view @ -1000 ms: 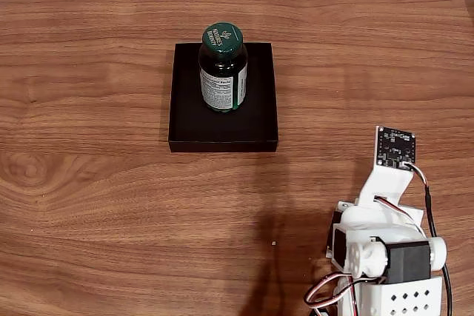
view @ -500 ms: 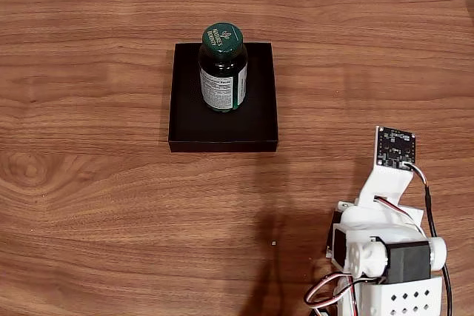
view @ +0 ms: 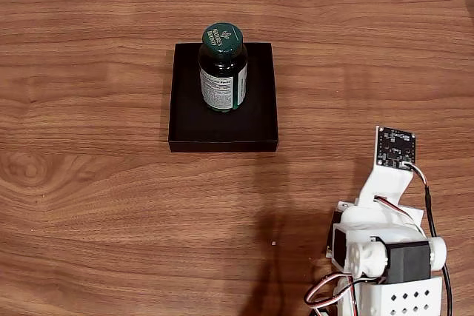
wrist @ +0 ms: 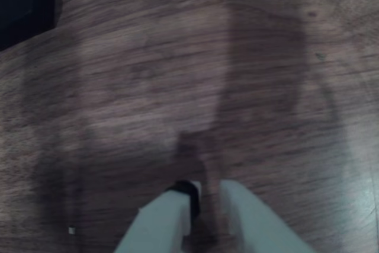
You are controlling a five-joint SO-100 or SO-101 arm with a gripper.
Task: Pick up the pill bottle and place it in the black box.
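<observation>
Pill bottle stands upright inside black box, in tray's 12 o'clock half. Box sits on wooden table. Arm folded at fixed view's 5 o'clock, well apart from box. Wrist view: gripper over bare wood, fingers nearly together, holding nothing; box corner at 10 o'clock.
</observation>
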